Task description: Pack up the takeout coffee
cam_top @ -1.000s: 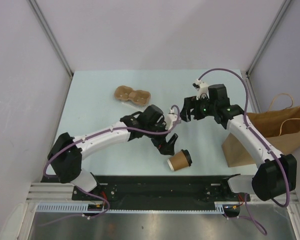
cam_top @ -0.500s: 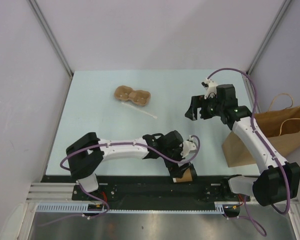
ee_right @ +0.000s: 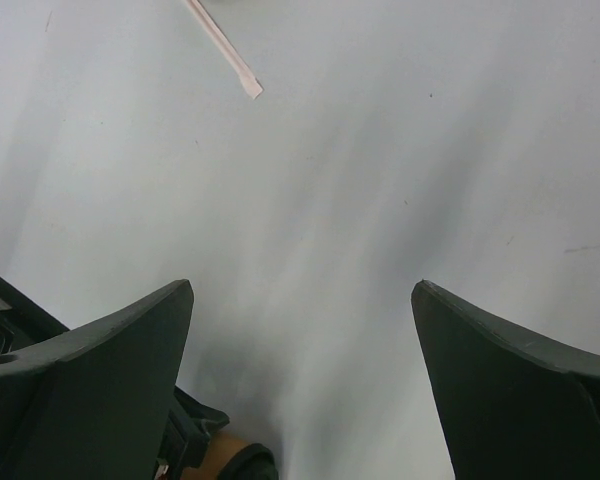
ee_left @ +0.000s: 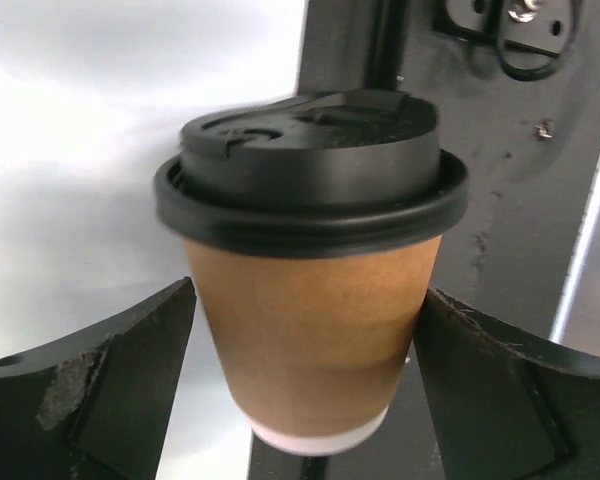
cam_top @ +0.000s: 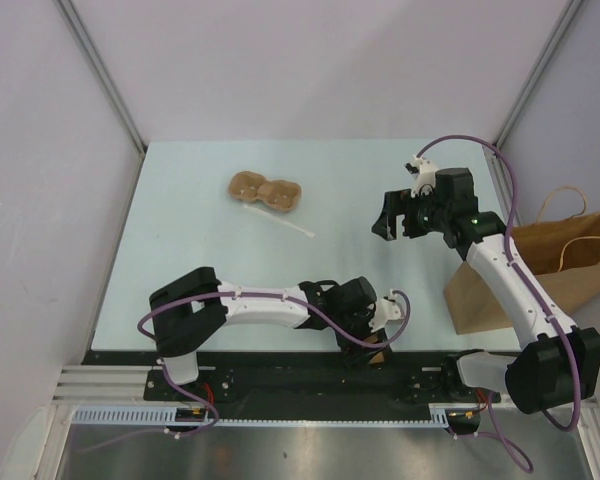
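left tool (ee_left: pixel 305 292) is wide around the takeout coffee (ee_left: pixel 310 330) at the near edge of the table (cam_top: pixel 180 260), lined up for a grab, can't tell if it's pinching, while right tool (ee_right: pixel 302 290) hangs wide and empty.

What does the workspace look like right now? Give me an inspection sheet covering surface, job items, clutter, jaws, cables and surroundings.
Surface: pale table, no spills seen.
Job's things: takeout coffee cup, black lid on, at the table's near edge over the black rail.
Clutter: empty pulp cup carrier towards the far side; thin pale stick just in front of it; brown paper bag at the right edge.
Grippers: left gripper, jaws flank the cup, contact cannot be told; right gripper, jaws open and empty above bare table.
Cables: purple cables run along both arms; no snag seen.
Surroundings: pale walls on three sides.
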### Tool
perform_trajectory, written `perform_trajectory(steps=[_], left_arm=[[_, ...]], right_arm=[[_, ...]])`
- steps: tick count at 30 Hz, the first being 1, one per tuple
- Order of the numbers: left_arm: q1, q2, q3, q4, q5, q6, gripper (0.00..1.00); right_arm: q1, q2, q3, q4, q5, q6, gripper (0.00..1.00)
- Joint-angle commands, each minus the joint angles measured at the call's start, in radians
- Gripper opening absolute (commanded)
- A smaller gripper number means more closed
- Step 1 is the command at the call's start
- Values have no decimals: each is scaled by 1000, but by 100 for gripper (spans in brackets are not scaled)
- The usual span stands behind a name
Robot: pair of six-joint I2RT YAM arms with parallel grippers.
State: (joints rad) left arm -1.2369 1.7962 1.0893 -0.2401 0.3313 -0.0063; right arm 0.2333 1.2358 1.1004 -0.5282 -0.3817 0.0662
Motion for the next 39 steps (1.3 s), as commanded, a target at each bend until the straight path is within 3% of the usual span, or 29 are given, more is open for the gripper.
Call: perform_trajectory(steps=[1,6,11,16,18,24,30,34,39], left_arm=[[-18,2,21,44,-57,43,89],[-21,-27,20,18,-101,46,77],[100,-258,-110,61,-69,17,59],[223,-484,-207,155,-57,28,64],[264,-624,-284,237,-129,67,62],[286,-880,-483,426,-255,369,62],[286,-907,-523,487,-305,433,61],[286,-890,-516,515,-313,434,61],[287,-882,-511,530,-295,421,61]], right_arm=[[-3,-25,46,5,3,-20,97],[-3,-29,46,4,-16,-28,97],[-2,-24,52,20,-57,-20,98],[-2,-1,105,20,-192,1,100],[-2,5,134,23,-304,26,100],[24,-13,167,57,-493,216,100],[179,-39,196,-24,-456,181,100],[311,-48,208,-64,-351,115,100],[360,-35,214,-81,-221,50,100]])
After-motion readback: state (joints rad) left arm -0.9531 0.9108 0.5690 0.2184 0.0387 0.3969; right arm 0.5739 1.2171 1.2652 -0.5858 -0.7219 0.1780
